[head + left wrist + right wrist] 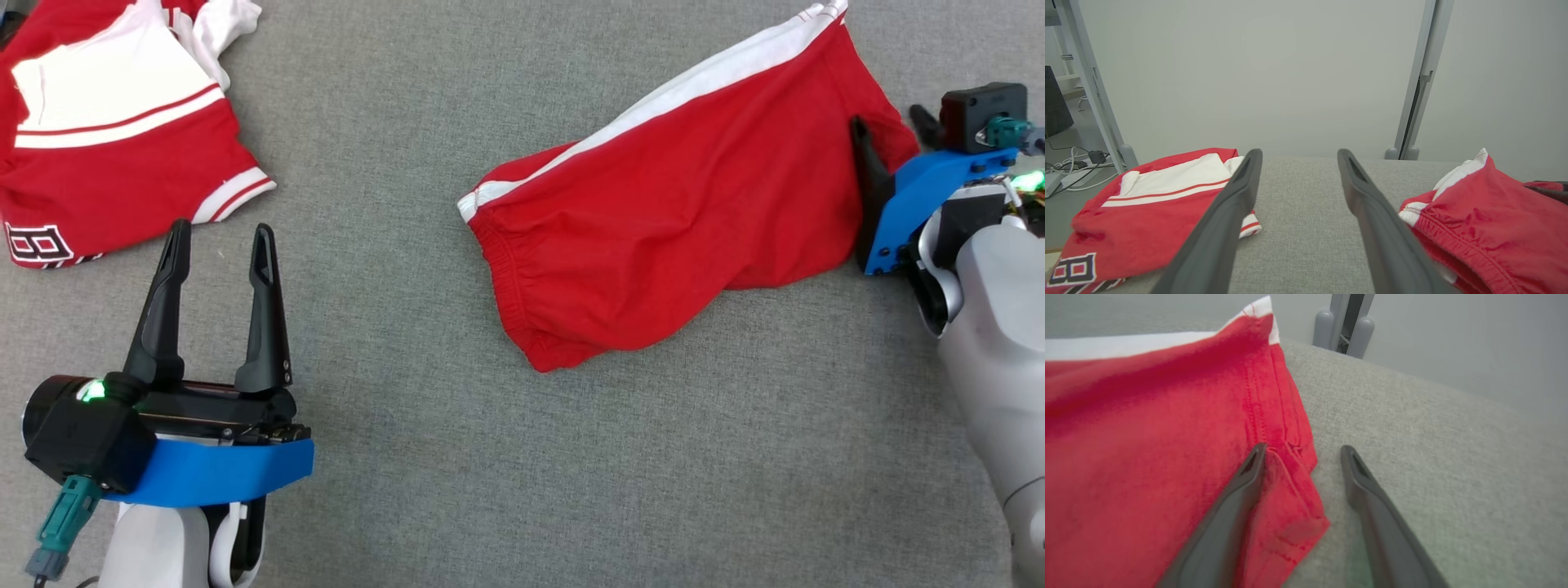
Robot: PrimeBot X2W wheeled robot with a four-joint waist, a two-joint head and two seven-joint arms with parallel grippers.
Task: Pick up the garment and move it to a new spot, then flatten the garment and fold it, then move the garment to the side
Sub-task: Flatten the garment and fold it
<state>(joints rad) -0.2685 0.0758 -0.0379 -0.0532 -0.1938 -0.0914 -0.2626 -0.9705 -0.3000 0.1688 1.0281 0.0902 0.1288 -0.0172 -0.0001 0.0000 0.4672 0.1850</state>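
1. Looks like a later step to me, the straightening or folding. The shorts [678, 212] lie spread out on the table [490, 457], folded in half lengthwise, with some wrinkles.
2. The right gripper [888, 118] sits at the shorts' right end with its jaws wide, straddling the hem corner. In the right wrist view one finger rests on the red cloth and the other stands on bare table just beside the shorts' edge. Nothing is pinched yet as far as I can tell.
3. The left gripper [221, 229] hangs well left of the shorts, jaws wide and empty.
4. Next move, my guess: the right jaws have to close on that hem corner, catching both layers, and then lift. The cloth looks thin and floppy, so a shallow bite could slip out. The left gripper probably needs to come over to the shorts' waistband end so the thing gets straightened or folded evenly.
5. Count: two garments, meaning one shorts and one jersey [114, 139] far left of the shorts. Also two grippers and one table.
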